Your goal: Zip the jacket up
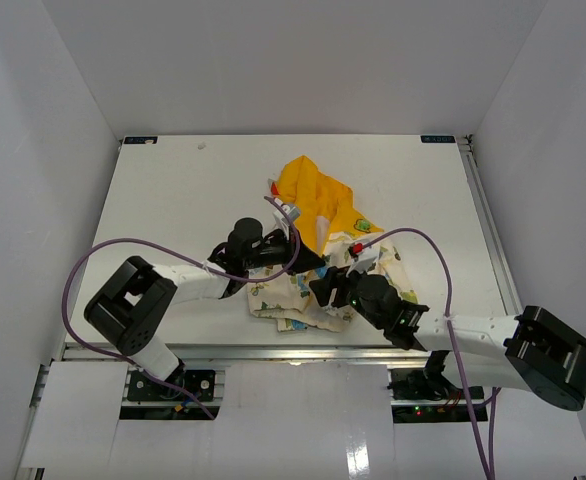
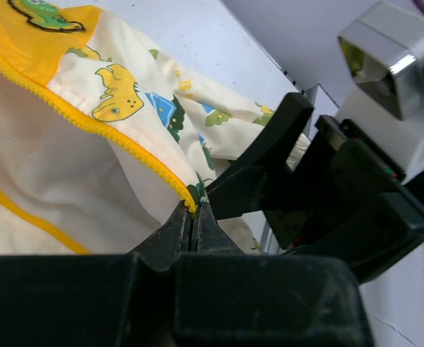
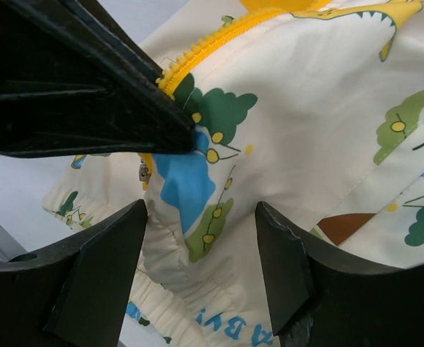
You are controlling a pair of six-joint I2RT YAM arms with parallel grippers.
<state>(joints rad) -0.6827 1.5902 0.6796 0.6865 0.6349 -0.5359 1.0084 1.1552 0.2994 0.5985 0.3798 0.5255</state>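
right gripper (image 3: 201, 224): my jaws stand apart, astride the cream hem of the jacket (image 3: 306, 108), with fabric in the gap and nothing pinched.
left gripper (image 2: 194, 217): my jaws are closed tight on the end of the yellow zipper strip (image 2: 103, 130), just beside my right gripper.
jacket: crumpled on the table, its printed cream body under both my grippers and the yellow-orange hood (image 1: 318, 192) beyond them.
table (image 1: 173, 190): white, extending past my grippers on either side.

The jacket (image 2: 125, 101) runs off the left wrist view's edge.
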